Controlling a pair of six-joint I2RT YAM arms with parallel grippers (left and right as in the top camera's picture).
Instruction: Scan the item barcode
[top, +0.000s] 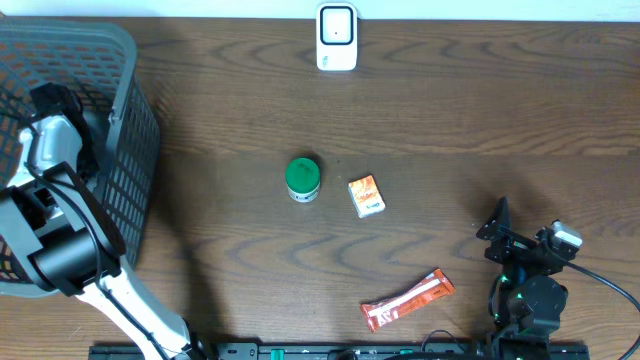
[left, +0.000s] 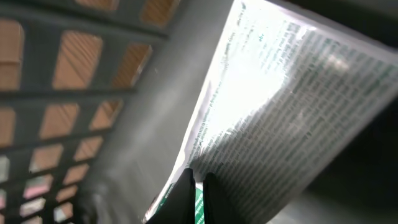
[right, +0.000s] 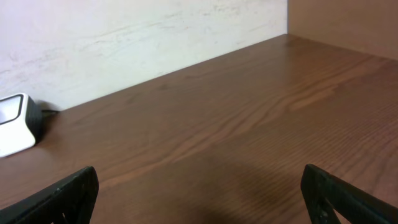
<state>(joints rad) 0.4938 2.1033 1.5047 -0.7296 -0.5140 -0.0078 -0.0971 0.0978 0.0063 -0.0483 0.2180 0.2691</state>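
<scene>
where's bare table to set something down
Biggest free patch: between the scanner and the right pincer. Another between the basket and the green-lidded jar. Crowded around the jar, orange box and snack bar in the front middle.

Jar (top: 302, 178) left of box (top: 366, 195), before scanner (top: 337, 38)

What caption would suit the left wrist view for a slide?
Left jaws shut on the edge of a shiny printed packet inside the basket.
</scene>
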